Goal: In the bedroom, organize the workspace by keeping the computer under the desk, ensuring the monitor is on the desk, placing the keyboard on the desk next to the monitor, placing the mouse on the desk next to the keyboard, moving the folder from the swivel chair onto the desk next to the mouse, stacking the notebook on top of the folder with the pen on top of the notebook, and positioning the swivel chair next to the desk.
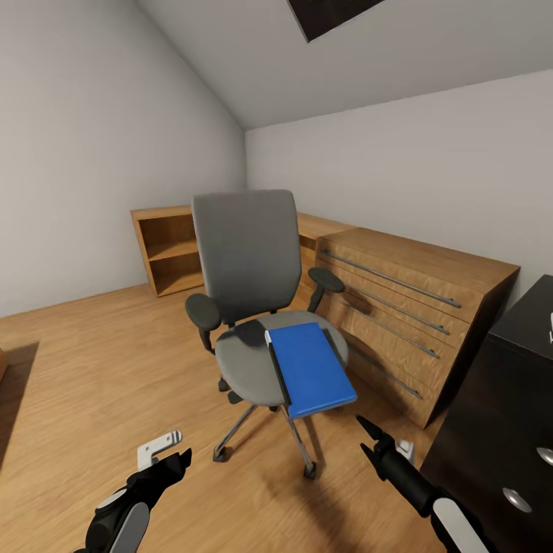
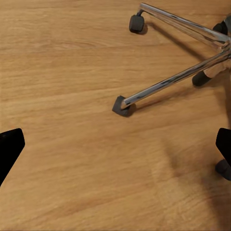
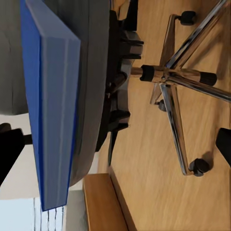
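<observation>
The grey swivel chair (image 1: 247,261) stands mid-room on the wood floor, facing me. The blue folder (image 1: 311,367) lies flat on its seat and overhangs the front right edge. My left gripper (image 1: 165,458) hangs low, left of the chair base, open and empty. My right gripper (image 1: 384,442) is low at the right, just below and in front of the folder's overhanging corner, also open. In the right wrist view the folder (image 3: 53,96) shows edge-on above the seat (image 3: 94,72) and chrome base (image 3: 168,77). The left wrist view looks at a chrome leg (image 2: 178,79). The black desk (image 1: 491,399) is at the right edge.
A light-wood chest (image 1: 399,307) with bar handles stands close behind and right of the chair. A low wooden bookshelf (image 1: 169,253) sits against the far wall. Open wood floor (image 1: 92,369) stretches to the left. The ceiling slopes down toward the right wall.
</observation>
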Motion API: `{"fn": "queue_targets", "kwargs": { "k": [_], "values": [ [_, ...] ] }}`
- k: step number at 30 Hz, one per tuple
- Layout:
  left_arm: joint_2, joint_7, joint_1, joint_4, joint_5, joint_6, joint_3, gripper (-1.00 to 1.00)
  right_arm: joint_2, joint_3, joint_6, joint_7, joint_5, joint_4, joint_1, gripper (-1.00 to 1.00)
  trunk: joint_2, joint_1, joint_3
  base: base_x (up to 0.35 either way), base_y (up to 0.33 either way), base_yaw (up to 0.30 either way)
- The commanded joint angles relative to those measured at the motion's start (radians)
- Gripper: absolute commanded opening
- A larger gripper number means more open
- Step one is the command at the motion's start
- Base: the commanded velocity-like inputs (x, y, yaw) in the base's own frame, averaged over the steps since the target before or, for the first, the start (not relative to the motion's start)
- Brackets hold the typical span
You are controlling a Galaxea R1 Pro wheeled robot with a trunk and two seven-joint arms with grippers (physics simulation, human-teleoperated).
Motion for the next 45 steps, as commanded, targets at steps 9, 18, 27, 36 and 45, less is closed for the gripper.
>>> {"fn": "queue_targets", "kwargs": {
  "k": [9, 18, 27, 36, 45],
  "values": [
    [0.001, 0.009, -0.001, -0.001, 0.009, -0.002, -0.002, 1.00, 0.002, -0.006, 0.009, 0.001, -0.006, 0.006, 0.000, 1.00, 0.000, 0.000, -0.001, 0.016, 0.013, 0.000],
    [0.001, 0.008, -0.001, 0.000, 0.010, -0.002, -0.003, 1.00, 0.002, -0.004, 0.007, 0.001, -0.004, 0.006, 0.000, 1.00, 0.000, 0.000, -0.001, 0.119, 0.112, 0.000],
    [0.001, 0.009, 0.000, 0.000, 0.010, -0.001, -0.003, 1.00, 0.002, -0.003, 0.007, 0.000, -0.003, 0.007, 0.000, 1.00, 0.000, 0.000, -0.001, 0.016, 0.015, 0.000],
    [0.001, 0.008, -0.001, 0.000, 0.010, 0.000, -0.003, 1.00, 0.002, -0.003, 0.007, 0.001, -0.003, 0.006, 0.000, 1.00, 0.000, 0.000, -0.001, 0.002, 0.001, 0.000],
    [-0.001, 0.007, 0.000, 0.000, 0.011, -0.002, -0.004, 1.00, 0.002, -0.003, 0.007, 0.001, -0.003, 0.006, 0.000, 1.00, 0.035, -0.019, 0.015, 0.000, 0.000, 0.000]
  ]
}}
